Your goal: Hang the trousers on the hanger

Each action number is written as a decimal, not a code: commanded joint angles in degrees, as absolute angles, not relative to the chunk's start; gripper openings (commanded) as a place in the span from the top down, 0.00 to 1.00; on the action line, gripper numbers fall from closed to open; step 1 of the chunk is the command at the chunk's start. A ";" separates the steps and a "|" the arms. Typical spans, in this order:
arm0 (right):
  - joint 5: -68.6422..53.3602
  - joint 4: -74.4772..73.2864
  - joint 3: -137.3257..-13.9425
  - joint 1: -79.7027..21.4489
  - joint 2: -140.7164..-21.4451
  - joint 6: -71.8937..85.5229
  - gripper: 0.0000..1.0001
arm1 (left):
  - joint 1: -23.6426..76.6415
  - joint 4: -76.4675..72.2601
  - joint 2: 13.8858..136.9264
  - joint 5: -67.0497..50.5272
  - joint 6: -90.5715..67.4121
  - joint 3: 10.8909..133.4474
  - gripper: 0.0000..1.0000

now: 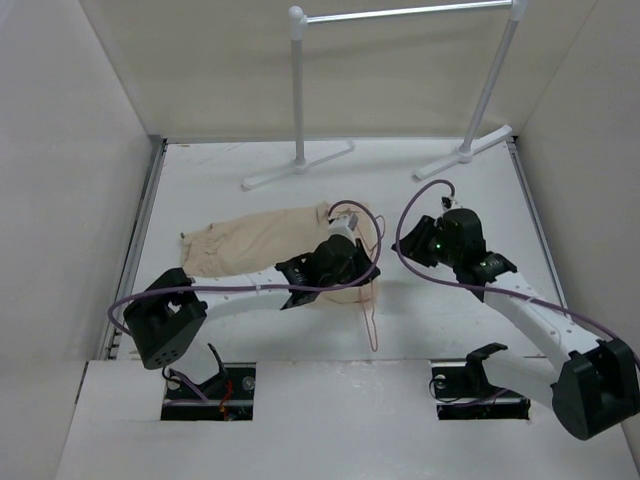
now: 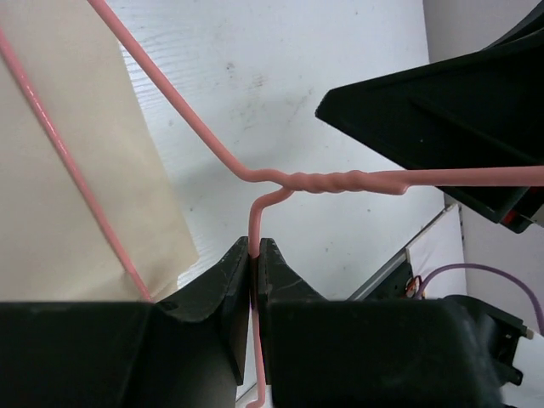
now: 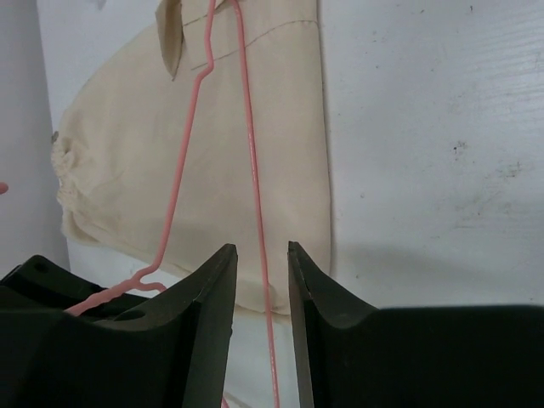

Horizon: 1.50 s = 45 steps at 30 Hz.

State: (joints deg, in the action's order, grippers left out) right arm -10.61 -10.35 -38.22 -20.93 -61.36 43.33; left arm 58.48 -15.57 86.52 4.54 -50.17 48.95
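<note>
I've got left gripper [image 2: 255,248] clamped on hanger [image 2: 340,181] wire below its twisted neck; right gripper [image 3: 262,255] narrow, short of wire. Trousers [image 1: 250,245] lie lengthwise left-right.

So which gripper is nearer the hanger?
Left. The left gripper is shut on the hanger wire just below its twisted neck; the right gripper is open, with another stretch of wire running beyond its fingertips.

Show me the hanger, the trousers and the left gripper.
hanger [image 2: 327,181], left wrist view, on its twisted neck.
trousers [image 1: 255,243], top external view, on the middle of the cloth.
left gripper [image 2: 255,252], left wrist view, between its fingertips.
</note>
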 commanded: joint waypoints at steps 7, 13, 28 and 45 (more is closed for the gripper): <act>-10.02 -14.15 -41.66 -17.27 -55.64 42.98 0.63 | 59.46 -28.99 85.16 2.64 -49.48 53.71 1.00; -10.63 -12.75 -38.50 -16.92 -58.70 44.47 0.54 | 56.83 -38.04 91.39 -1.48 -52.64 49.14 1.00; -20.56 8.42 -31.64 -19.82 -72.15 52.37 0.32 | 56.12 -44.47 85.87 -9.48 -61.43 46.15 1.00; -19.26 13.02 -35.24 -17.27 -70.84 55.91 0.95 | 52.69 -32.45 77.43 -9.58 -65.83 38.49 0.58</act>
State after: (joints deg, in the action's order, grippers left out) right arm -21.87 13.19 -31.59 -17.47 -72.49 57.82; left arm 52.42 -37.17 80.12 -10.81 -66.65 38.24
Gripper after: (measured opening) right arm 0.085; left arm 0.409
